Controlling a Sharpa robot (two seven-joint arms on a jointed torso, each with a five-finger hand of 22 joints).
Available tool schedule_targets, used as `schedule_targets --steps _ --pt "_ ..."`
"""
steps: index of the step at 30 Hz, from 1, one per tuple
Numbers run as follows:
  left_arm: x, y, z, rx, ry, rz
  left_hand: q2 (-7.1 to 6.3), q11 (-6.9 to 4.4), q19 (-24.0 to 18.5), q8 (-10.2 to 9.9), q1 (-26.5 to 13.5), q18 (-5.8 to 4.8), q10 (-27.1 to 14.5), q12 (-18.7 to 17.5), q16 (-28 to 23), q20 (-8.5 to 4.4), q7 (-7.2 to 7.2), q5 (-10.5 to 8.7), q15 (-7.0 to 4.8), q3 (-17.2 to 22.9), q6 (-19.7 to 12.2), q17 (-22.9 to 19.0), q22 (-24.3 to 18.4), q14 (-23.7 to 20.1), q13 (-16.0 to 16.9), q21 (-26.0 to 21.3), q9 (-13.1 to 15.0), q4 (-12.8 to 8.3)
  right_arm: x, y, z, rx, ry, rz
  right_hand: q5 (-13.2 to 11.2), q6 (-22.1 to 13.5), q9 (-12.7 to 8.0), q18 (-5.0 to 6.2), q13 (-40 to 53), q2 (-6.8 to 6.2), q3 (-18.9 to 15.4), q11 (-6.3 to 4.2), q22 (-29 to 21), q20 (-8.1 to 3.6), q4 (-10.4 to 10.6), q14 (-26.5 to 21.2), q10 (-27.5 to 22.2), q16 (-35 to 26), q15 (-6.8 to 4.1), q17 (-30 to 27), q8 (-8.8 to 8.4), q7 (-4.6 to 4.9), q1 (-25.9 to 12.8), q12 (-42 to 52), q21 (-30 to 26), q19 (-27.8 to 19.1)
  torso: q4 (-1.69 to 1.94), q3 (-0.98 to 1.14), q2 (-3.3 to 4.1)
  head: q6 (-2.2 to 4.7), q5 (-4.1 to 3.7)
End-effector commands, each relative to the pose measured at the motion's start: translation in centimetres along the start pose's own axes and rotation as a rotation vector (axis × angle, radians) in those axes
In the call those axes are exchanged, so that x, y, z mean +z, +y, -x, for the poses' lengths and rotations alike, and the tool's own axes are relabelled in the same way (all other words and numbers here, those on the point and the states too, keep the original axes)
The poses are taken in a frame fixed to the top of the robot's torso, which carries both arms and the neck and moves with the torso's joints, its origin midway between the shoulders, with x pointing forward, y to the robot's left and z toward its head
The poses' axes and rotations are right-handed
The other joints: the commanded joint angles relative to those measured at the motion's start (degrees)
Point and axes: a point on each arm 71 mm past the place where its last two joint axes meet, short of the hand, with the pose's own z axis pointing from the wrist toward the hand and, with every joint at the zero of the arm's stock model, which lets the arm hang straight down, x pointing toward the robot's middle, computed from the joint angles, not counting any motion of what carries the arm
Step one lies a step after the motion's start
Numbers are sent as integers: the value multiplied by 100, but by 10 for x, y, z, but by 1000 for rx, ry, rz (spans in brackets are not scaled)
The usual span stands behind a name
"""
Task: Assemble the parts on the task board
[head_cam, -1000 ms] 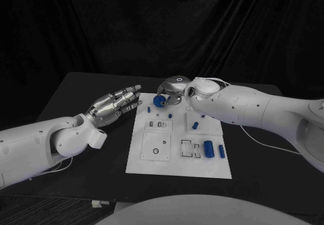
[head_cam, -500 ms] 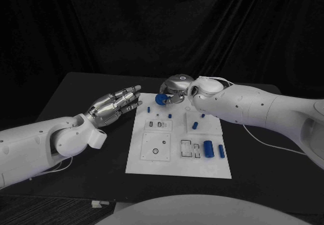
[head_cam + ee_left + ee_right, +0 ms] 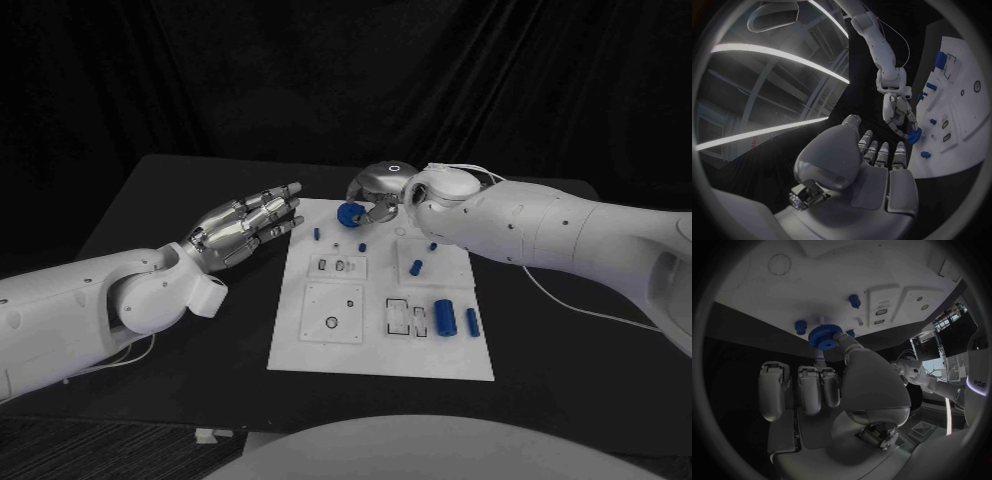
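The white task board (image 3: 378, 345) lies mid-table. My right hand (image 3: 381, 192) hangs over its far edge and pinches a blue gear (image 3: 349, 213) between thumb and fingertips. The right wrist view shows the gear (image 3: 823, 336) held just above the board (image 3: 848, 270), close to a small blue peg (image 3: 801, 326). My left hand (image 3: 245, 226) hovers open beside the board's far left corner, fingers stretched out and holding nothing. From the left wrist, the left hand (image 3: 873, 165) faces the right hand (image 3: 900, 111) and its gear (image 3: 913, 134).
Small blue pegs (image 3: 317, 234) (image 3: 362, 246) stand on the board's far part, with another (image 3: 417, 267) nearer the middle. A blue cylinder (image 3: 446, 317) and a thinner pin (image 3: 473, 321) lie at the near right, beside rectangular slots (image 3: 398, 316). A cable (image 3: 555, 300) trails under my right arm.
My right hand has carried the gear slightly to the right along the board's far edge. The left hand has stayed where it was.
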Motion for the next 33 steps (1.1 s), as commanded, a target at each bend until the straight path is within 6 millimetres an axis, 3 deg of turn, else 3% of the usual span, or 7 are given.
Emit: schedule_targets --steps 1,15,23,29,33 --pt "1 0 -2 -9 15 -8 33 35 7 24 42 29 11 37 -2 36 14 39 32 35 -5 -9 -9 -18 6 -19 1 5 -1 -4 -3 6 56 -39 -36 39 825 -65 1508 43 33 8 1357 -23 -13 610 610 15 4 1509 206 -100 1 20 11 357 3 -1 -2 -1 10" --pt "1 0 -2 -10 18 -8 38 33 7 23 44 30 10 30 -3 36 13 39 32 49 -12 -9 -9 -18 4 -19 0 2 0 -6 -7 9 104 -71 -48 -7 815 -51 1508 42 54 17 1340 -15 -10 610 610 15 12 1509 170 -88 2 20 -39 328 3 -1 0 -1 18" --pt "1 0 -3 -11 20 -8 38 33 7 23 44 30 10 30 -3 36 13 39 32 49 -12 -9 -9 -18 4 -19 0 2 0 -7 -9 9 122 -92 -35 -164 758 -33 1508 11 130 45 1315 12 -21 610 610 15 39 1509 28 -60 16 20 -107 286 3 -1 1 -1 16" --pt "2 0 -3 -11 21 -6 38 33 7 23 44 30 10 30 -3 36 13 39 32 49 -12 -9 -9 -18 4 -19 0 2 0 -7 -10 9 122 -99 -41 -857 410 -16 1508 -34 293 43 1294 30 0 610 610 15 45 1509 -514 -75 -10 20 -171 250 4 -1 1 -1 13" --pt "1 0 -3 -11 21 -4 38 33 7 23 44 30 10 30 -3 36 13 39 32 49 -12 -9 -9 -18 4 -19 0 2 0 -7 -10 9 125 -102 -33 -996 282 -8 1508 -18 353 20 1284 13 4 610 610 15 26 1509 -675 -99 -18 20 -202 233 4 -1 1 -1 12"
